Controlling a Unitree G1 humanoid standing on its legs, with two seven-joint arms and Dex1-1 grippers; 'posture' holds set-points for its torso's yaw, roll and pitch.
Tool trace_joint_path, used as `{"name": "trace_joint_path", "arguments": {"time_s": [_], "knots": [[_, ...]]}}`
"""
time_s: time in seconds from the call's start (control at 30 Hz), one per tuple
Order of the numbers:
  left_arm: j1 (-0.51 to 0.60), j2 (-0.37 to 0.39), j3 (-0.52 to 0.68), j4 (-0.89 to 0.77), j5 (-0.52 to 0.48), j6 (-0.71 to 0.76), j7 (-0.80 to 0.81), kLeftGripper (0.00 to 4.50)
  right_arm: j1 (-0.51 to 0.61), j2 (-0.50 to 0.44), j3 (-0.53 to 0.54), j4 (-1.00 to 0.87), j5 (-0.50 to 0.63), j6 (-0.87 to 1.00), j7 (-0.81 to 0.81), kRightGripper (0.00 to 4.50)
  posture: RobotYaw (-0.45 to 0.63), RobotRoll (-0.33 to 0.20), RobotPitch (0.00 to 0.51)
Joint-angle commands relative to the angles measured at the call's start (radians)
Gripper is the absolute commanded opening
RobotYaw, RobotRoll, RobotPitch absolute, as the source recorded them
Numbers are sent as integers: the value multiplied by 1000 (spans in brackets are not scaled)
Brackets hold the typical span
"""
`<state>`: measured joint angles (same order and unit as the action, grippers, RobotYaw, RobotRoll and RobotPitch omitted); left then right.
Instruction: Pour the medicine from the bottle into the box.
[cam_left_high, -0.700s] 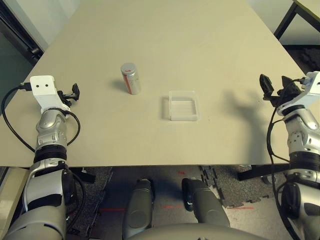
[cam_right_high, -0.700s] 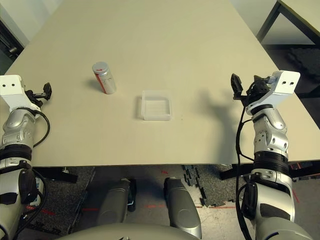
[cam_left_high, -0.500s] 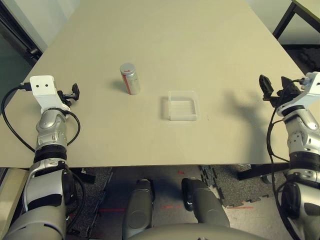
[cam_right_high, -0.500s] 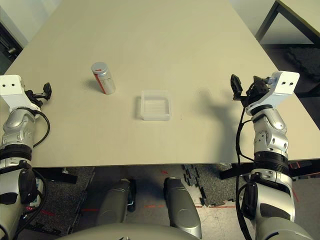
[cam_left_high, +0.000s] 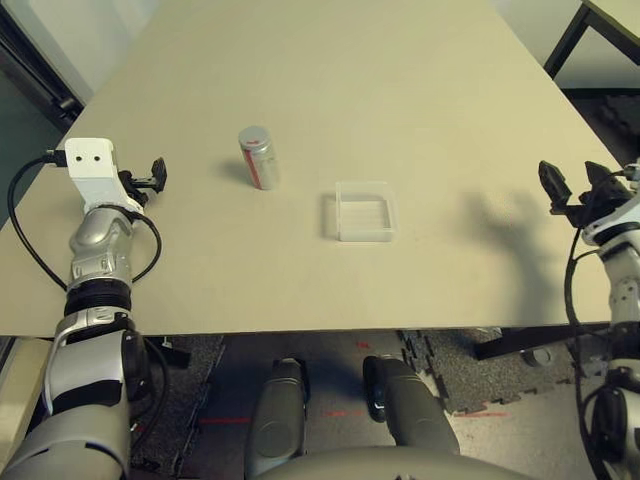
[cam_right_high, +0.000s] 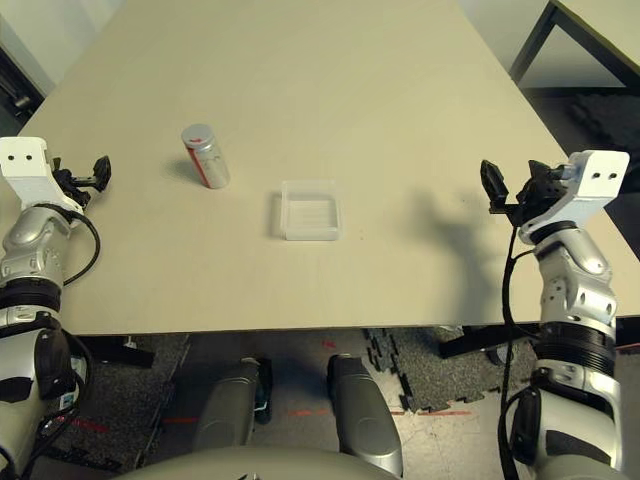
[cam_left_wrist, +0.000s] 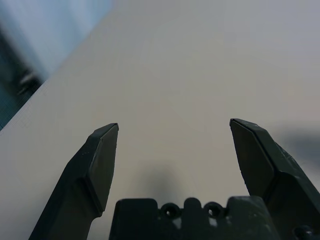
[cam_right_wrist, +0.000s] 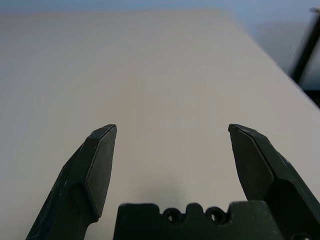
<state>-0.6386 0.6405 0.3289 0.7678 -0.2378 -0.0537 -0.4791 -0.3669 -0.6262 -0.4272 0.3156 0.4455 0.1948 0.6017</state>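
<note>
The silver-grey bottle (cam_left_high: 259, 158) with its red stripe stands upright, cap on, left of the table's middle. The clear square box (cam_left_high: 367, 237) lies a short way to its right and nearer to me, with nothing visible inside. The medicine is out of view. My left gripper (cam_left_high: 157, 175) hovers open near the table's left edge, well left of the bottle; its wrist view has the open left gripper (cam_left_wrist: 172, 127) over bare tabletop. My right gripper (cam_left_high: 570, 180) is open at the table's right edge, far from the box, and the right gripper (cam_right_wrist: 172, 129) faces bare table.
The beige table (cam_left_high: 360, 80) stretches far beyond the bottle and box. A dark leg of another table (cam_left_high: 570, 35) stands at the far right. Black cables (cam_left_high: 20, 230) hang from both wrists by the table's sides.
My right gripper has drifted outward to the right and slightly toward me. My left gripper has shifted a little forward. Bottle and box are where they were.
</note>
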Motion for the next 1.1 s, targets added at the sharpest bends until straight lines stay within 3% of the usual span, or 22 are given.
{"name": "trace_joint_path", "arguments": {"time_s": [0.03,0.17,0.33,0.8,1.1], "knots": [[61,3,-45,-125,-41,90,-146,4500,21,-31,31,-58,22,76,61,4467,-1,0,179],[113,-1,-101,-292,-109,229,-314,4500,10,-30,82,-133,30,151,91,4467,-9,0,174],[106,-33,-165,-349,-89,259,-362,4500,-19,9,146,-239,54,240,90,4467,-30,0,166],[-44,-115,-201,-83,-5,103,-337,4500,-37,87,246,-385,60,328,73,4467,-81,0,135],[-125,-159,-221,76,43,9,-331,4500,-39,79,299,-532,124,447,107,4467,-99,0,120]]}}
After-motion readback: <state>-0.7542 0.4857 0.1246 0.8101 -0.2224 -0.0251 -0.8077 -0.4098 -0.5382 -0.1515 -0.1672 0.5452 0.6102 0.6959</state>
